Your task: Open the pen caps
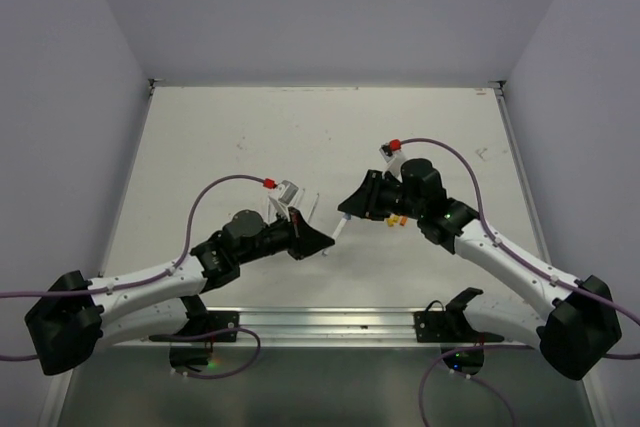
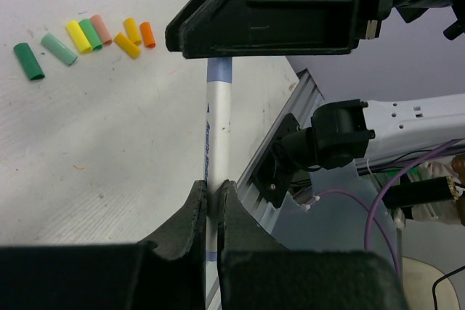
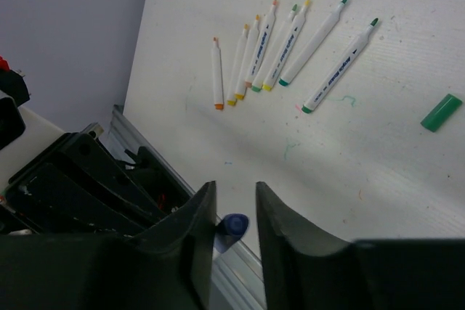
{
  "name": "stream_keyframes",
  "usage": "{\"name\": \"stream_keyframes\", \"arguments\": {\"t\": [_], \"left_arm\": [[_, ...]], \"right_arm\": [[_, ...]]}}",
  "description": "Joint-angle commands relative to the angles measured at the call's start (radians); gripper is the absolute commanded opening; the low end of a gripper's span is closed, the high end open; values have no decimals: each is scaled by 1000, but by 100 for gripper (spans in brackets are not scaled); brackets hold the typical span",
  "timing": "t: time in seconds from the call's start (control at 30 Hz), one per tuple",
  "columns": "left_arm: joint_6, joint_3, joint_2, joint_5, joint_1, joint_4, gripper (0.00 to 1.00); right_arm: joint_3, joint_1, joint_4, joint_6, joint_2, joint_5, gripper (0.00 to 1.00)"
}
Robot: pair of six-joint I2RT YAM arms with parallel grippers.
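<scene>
Bridging the left jaws and right jaws, a white pen (image 1: 338, 230) sits over the middle of the bench (image 1: 200, 147). Left wrist view: left jaws clamped on its barrel; loose coloured caps (image 2: 78, 36) lie beyond. Right wrist view: right jaws flank its blue cap (image 3: 232, 224), and I cannot tell if they grip it; uncapped pens (image 3: 340, 67) lie beyond.

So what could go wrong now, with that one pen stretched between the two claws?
The left gripper clamps the pen on a short stretch of its body, so a pull might slide it out instead of freeing the blue cap. That cap sits off-centre between the fingers of the right gripper, so it could slip. All this hangs over the middle of the bench; a dropped piece would land on the table top.
</scene>
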Motion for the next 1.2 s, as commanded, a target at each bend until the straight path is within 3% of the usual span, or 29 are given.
{"name": "stream_keyframes", "arguments": {"t": [0.0,0.3,0.4,0.6,0.63,0.67,0.7,0.77,0.8,0.83,0.87,0.9,1.0,1.17], "left_arm": [[2,63,11,-13,-6,47,0],[21,114,41,-3,-5,34,0],[27,119,44,-7,-5,28,0],[30,119,48,-4,-5,31,0],[30,116,50,-4,-5,33,0],[30,114,50,-3,-5,33,0],[30,114,50,-3,-5,36,0],[33,107,53,8,-5,49,0],[36,108,54,11,-5,46,7],[41,108,58,4,-5,40,25],[44,108,58,2,-5,30,57],[50,105,55,-1,-5,27,67],[71,110,62,2,-5,20,81],[82,134,148,60,-5,74,83]], "right_arm": [[1,11,46,18,7,47,26],[17,22,56,22,43,44,24],[14,25,57,24,49,47,29],[-2,28,80,24,52,47,26],[-2,28,80,22,52,49,24],[-2,28,82,18,50,50,5],[3,28,79,19,52,54,0],[7,28,70,16,58,52,0],[11,28,69,16,61,50,0],[11,28,68,19,61,49,0],[11,28,68,19,60,49,0],[9,28,69,22,55,46,0],[11,28,71,27,49,34,0],[9,28,86,54,41,8,0]]}}
